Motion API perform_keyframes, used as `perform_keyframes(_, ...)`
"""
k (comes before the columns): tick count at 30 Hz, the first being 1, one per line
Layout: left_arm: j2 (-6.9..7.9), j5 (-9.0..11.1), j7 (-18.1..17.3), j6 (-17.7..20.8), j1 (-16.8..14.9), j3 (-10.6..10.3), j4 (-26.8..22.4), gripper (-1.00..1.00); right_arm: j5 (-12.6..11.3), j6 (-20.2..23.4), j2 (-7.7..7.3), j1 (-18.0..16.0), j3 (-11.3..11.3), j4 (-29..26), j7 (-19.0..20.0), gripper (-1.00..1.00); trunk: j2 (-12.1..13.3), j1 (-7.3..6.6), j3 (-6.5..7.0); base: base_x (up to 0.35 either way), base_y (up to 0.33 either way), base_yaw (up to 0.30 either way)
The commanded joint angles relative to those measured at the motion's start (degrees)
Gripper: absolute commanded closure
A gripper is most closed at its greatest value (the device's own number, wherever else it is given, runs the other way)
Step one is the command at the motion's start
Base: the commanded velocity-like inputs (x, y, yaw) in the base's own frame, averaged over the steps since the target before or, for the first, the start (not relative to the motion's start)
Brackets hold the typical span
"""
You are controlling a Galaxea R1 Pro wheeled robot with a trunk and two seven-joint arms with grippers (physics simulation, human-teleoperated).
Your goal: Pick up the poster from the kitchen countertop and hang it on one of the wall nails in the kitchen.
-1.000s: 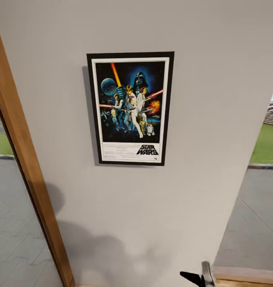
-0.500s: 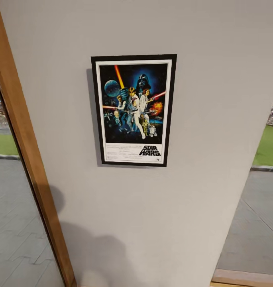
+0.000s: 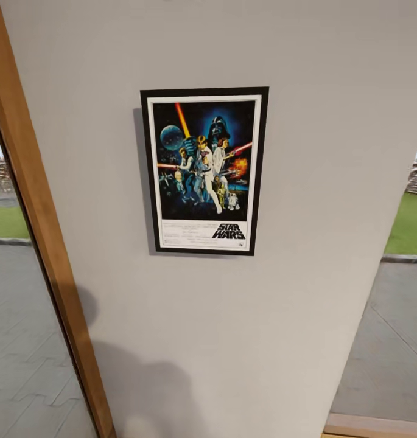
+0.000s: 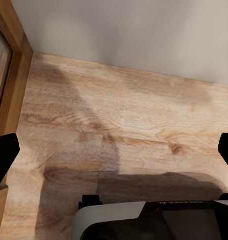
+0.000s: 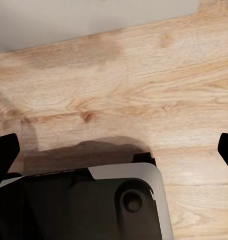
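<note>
The poster is seen hung upright on the pale grey wall beside a wooden door frame, while both end effectors, left and right, are held wide apart and empty over wood flooring.

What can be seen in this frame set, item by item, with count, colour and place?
poster: one, black frame, white border, dark blue artwork; flat on the wall, upright, casting a shadow to its left in the head view.
wall: one, pale grey; behind the poster.
wooden frame: one, tan; slanting beside the wall at the head view's left.
outdoor ground: grey paving with green grass beyond; at both sides of the wall.
wooden floor: light wood grain; under both wrist cameras, meeting the wall's base.
left pincer: one, black fingertips at the picture's edges, spread wide, holding nothing.
right pincer: one, black fingertips, spread wide, holding nothing.
</note>
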Motion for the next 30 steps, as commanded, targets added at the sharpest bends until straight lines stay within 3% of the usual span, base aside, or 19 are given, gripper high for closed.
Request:
perform_keyframes(1,-0.02,0.3,-0.4,0.0,0.0,0.2,0.0,-1.0,-0.4,-0.2,-0.03,0.0,0.3,0.1,0.2,-1.0,0.0,0.02,0.09,0.0,0.0,0.0)
perform_keyframes(26,-0.02,0.3,-0.4,0.0,0.0,0.2,0.0,-1.0,-0.4,-0.2,-0.02,0.0,0.3,0.4,-1.6,-1.0,0.0,0.02,2.23,0.0,0.0,0.0)
perform_keyframes(30,-0.02,0.3,-0.4,0.0,0.0,0.2,0.0,-1.0,-0.4,-0.2,-0.04,0.0,0.2,2.7,-1.8,-1.0,0.0,0.02,2.29,0.0,0.0,0.0)
